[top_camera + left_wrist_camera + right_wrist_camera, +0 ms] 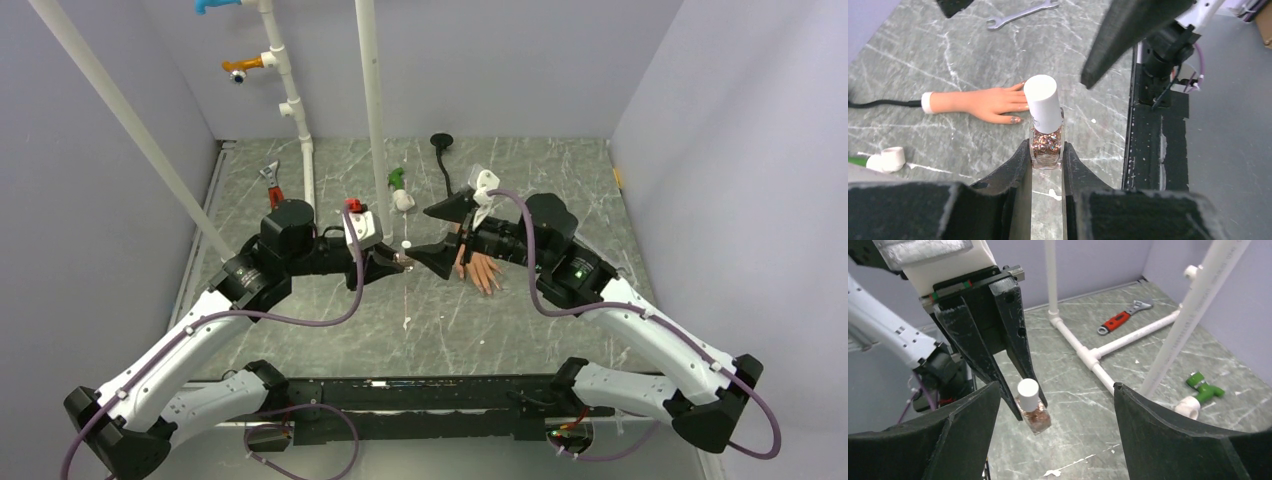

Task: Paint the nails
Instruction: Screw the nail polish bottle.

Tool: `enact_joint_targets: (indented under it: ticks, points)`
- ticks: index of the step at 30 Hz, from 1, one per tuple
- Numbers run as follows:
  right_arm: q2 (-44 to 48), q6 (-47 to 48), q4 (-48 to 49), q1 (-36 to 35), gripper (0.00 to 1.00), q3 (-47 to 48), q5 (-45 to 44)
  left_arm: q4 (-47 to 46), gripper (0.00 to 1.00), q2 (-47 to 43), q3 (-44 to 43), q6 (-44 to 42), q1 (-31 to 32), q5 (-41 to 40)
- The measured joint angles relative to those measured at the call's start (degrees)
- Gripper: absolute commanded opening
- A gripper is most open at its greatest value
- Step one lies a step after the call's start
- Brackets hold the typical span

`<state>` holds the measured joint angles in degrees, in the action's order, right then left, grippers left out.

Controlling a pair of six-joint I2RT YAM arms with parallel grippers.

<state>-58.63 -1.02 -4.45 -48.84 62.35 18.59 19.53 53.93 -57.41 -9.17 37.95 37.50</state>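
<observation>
Left claw tight on glitter polish bottle, nails near, beyond it; right claw wide apart.

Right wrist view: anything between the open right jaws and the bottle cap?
Nothing visible. The right gripper is open, the white cap straight ahead in clear air. The left gripper is shut on the polish bottle below the cap, leaving it exposed. The nails lie on the table, outside this view.
</observation>
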Motion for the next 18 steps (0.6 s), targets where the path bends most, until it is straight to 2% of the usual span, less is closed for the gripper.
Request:
enact_joint_targets:
  ticks: [3, 8, 12, 18]
  points:
    - [0.15, 0.22, 1.07, 4.11, 0.76, -0.5, 9.44, 0.0, 0.0, -0.35, 0.02, -0.63, 0.0, 2.43]
    - [-0.83, 0.57, 1.88, 5.73, 0.69, -0.52, 18.6, 0.0, 0.0, -0.5, 0.02, -1.09, 0.0, 5.03]
    - [-2.82, 0.37, 2.4, 5.68, 0.64, -0.52, 22.77, 0.0, 0.0, -0.5, 0.04, -1.16, 0.0, 5.4]
    - [-4.33, -0.81, 3.48, 5.68, 0.5, -0.66, 24.92, 0.0, 0.0, -0.5, 0.04, -1.16, 0.0, 5.38]
